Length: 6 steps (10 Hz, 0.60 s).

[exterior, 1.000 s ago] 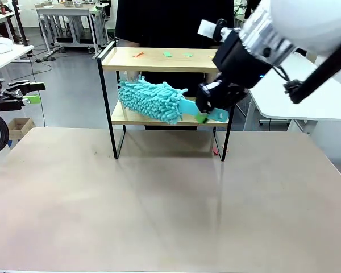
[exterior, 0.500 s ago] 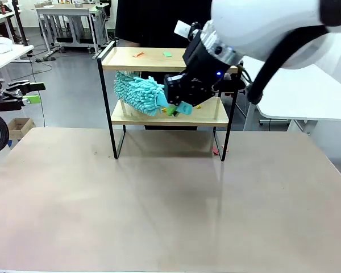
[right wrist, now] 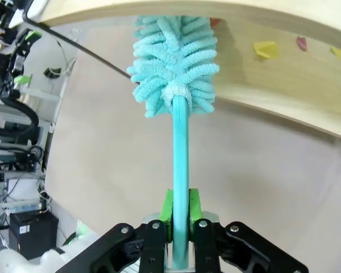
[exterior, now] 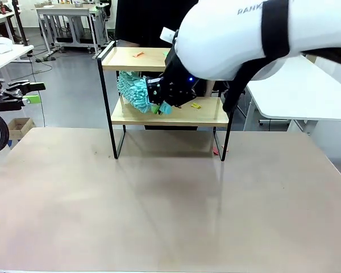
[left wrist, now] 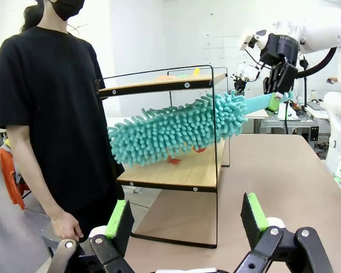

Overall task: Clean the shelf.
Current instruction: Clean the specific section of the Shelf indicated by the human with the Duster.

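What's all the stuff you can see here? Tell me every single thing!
shelf: one, light wooden boards in a black frame, at the table's far side
duster: one, turquoise and fluffy, head between the two boards
paper scraps: several; an orange scrap on the top board, a yellow scrap on the lower board, a red scrap on the table by the shelf's right foot
table: one, beige, under the shelf
person: one, black top, standing behind the shelf
left gripper: one, black with green pads, open, holding nothing
right gripper: one, black with green pads, shut on the duster's handle
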Motion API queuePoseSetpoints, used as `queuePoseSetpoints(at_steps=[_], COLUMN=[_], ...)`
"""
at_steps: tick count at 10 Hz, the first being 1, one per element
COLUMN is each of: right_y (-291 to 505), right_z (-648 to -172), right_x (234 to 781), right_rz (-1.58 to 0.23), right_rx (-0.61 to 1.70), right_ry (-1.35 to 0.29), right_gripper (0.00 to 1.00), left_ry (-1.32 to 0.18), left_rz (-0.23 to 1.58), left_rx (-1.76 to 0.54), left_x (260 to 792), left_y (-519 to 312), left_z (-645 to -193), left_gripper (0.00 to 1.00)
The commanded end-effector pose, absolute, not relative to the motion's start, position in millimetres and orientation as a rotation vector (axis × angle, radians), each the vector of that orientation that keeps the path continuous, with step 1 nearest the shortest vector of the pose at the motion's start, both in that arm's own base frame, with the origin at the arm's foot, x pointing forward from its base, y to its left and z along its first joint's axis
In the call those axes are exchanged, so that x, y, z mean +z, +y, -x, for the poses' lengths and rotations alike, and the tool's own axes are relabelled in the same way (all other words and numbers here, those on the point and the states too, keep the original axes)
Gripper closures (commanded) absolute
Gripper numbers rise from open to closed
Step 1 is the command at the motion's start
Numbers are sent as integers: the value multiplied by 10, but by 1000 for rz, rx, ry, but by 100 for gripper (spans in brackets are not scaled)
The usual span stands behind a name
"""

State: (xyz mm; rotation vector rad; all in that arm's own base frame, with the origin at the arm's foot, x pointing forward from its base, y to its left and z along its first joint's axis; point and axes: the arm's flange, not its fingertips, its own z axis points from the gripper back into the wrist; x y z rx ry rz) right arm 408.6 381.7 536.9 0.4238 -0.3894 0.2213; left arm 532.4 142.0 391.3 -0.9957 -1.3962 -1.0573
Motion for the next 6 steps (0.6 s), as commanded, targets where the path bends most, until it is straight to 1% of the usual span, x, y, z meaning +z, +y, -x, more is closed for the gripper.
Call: queuePoseSetpoints(at_steps=[1, 3, 6], right_y=[4039, 4122, 4271], right_z=[-4168, -4228, -4231], right_x=[5395, 5271, 5081], right_rz=[-408, -420, -436], right_rx=[151, 115, 129], right_ry=[-451, -465, -464], right_gripper=[87, 87, 87], left_ry=[-1402, -1402, -1402], left_rz=[990, 990, 990], left_rx=[-1070, -1070, -1070], left_x=[3937, 3937, 3937], left_y=[1416, 1416, 1416], left_z=[-5314, -5314, -5314], left_gripper=[0, 0, 0])
